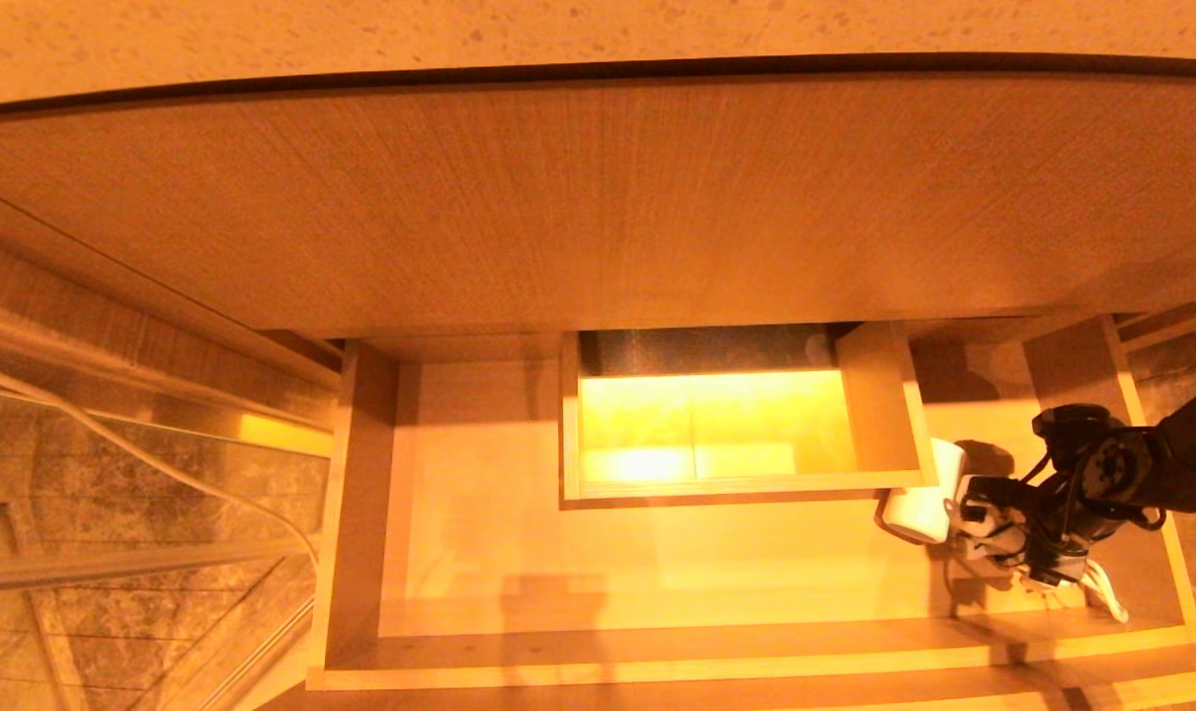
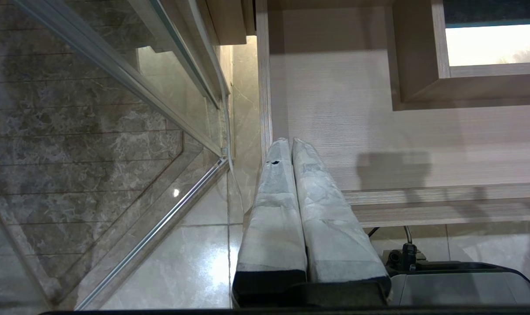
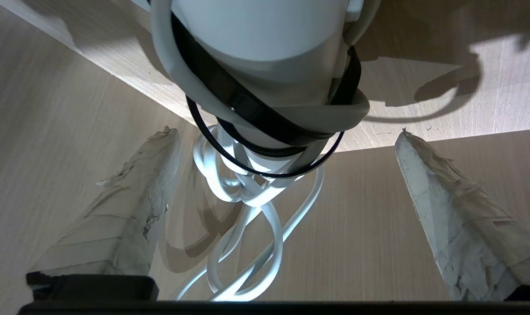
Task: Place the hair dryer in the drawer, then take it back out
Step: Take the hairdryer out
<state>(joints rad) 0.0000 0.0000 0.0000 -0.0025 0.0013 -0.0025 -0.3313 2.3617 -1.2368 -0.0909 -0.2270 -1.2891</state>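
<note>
The wide wood-grain drawer (image 1: 518,553) stands pulled out. The white hair dryer (image 1: 918,509) lies in its right part, against the corner of the boxed cut-out. My right gripper (image 1: 968,523) is just to the right of it, low inside the drawer, and open. In the right wrist view the hair dryer (image 3: 256,39) sits just past the fingertips of the right gripper (image 3: 287,132), and its white cord (image 3: 247,227) loops over the drawer floor (image 3: 378,218) between the spread fingers, which touch nothing. My left gripper (image 2: 289,141) hangs shut and empty by the drawer's left side.
The boxed cut-out (image 1: 736,425) rises in the drawer's middle back. A tall wood-grain panel (image 1: 598,197) overhangs the drawer's rear. A glass partition (image 1: 114,494) and tiled floor lie to the left. The drawer's right wall (image 1: 1165,513) is close behind my right wrist.
</note>
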